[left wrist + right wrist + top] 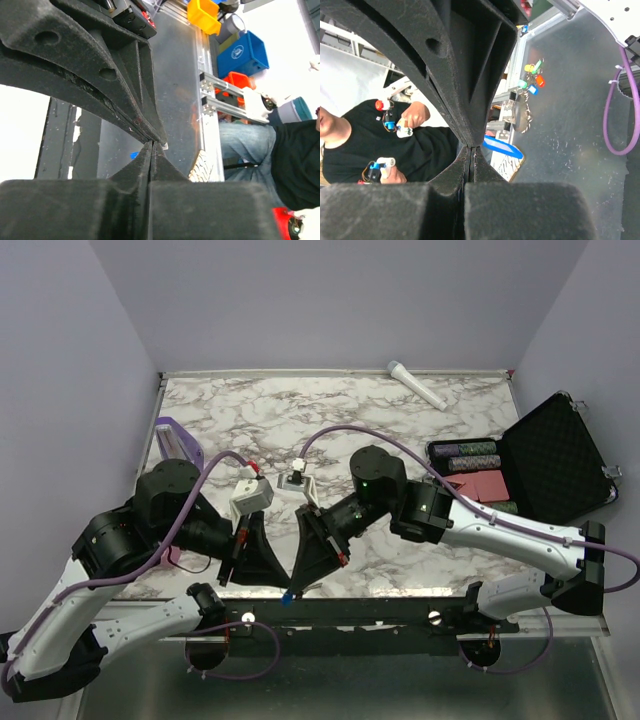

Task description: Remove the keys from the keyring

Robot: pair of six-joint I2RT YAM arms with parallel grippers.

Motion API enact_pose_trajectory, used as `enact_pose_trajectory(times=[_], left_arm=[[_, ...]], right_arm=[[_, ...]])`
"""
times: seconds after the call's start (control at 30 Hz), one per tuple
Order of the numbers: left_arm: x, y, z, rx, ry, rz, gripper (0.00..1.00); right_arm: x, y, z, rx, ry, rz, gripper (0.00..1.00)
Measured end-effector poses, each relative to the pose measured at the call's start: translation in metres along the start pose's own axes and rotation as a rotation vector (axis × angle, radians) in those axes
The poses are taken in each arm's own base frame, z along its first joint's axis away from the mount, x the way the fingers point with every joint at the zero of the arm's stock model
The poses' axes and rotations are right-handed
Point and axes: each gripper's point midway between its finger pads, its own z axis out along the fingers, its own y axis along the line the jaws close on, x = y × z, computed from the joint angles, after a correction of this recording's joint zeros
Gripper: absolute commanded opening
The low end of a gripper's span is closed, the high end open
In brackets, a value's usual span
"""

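Two arms meet tip-to-tip over the near edge of the table (420, 430), probably so the ring can be worked in free air. Left gripper (270, 575): jaws fully closed, no gap in its wrist view, and what it pinches is hidden. Keyring (502, 148): the blue tag pokes out right at the meeting point, off the surface, so one pinch must carry it, can't tell which. Key: not discernible. Right gripper (305, 575): jaws also pressed together, tips against the left's. Looks like opposing pinches set up for pulling apart.
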Motion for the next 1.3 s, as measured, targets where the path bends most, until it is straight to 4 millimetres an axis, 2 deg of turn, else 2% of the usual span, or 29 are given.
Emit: enact_pose_trajectory(times=[0.07, 0.17, 0.23, 0.3, 0.47, 0.63, 0.67, 0.83, 0.9, 1.03, 1.13, 1.3], left_arm=[[-0.003, 0.002, -0.002, -0.039, -0.008, -0.004, 0.35], [-0.015, 0.01, -0.008, -0.131, -0.05, -0.007, 0.45], [-0.028, 0.017, -0.011, -0.2, -0.097, -0.008, 0.48], [-0.04, 0.026, -0.014, -0.267, -0.152, -0.019, 0.54], [-0.052, 0.039, -0.021, -0.37, -0.232, -0.064, 0.67], [-0.069, 0.04, -0.045, -0.47, -0.392, -0.095, 0.9], [-0.071, 0.039, -0.052, -0.483, -0.445, -0.099, 0.92], [-0.06, 0.024, -0.082, -0.439, -0.674, -0.094, 0.95], [-0.057, 0.021, -0.087, -0.415, -0.724, -0.094, 0.94], [-0.063, 0.026, -0.08, -0.375, -0.769, -0.117, 0.85], [-0.065, 0.031, -0.073, -0.363, -0.768, -0.134, 0.83], [-0.075, 0.022, -0.067, -0.297, -0.774, -0.111, 0.77]], right_arm=[[-0.001, 0.0, 0.0, 0.004, -0.009, -0.006, 0.01], [-0.007, -0.002, -0.001, 0.026, -0.055, -0.027, 0.01], [-0.012, -0.01, -0.001, 0.06, -0.101, -0.033, 0.01], [-0.014, -0.014, -0.003, 0.078, -0.121, -0.031, 0.01], [-0.018, -0.025, -0.004, 0.124, -0.162, -0.022, 0.01], [-0.026, -0.025, -0.013, 0.175, -0.248, -0.039, 0.01], [-0.03, -0.025, -0.016, 0.19, -0.275, -0.046, 0.01], [-0.049, -0.016, -0.03, 0.232, -0.398, -0.084, 0.01], [-0.056, -0.011, -0.033, 0.228, -0.434, -0.104, 0.01], [-0.065, -0.003, -0.037, 0.202, -0.49, -0.147, 0.01], [-0.071, 0.006, -0.038, 0.172, -0.518, -0.178, 0.01], [-0.077, 0.018, -0.039, 0.132, -0.543, -0.21, 0.01]])
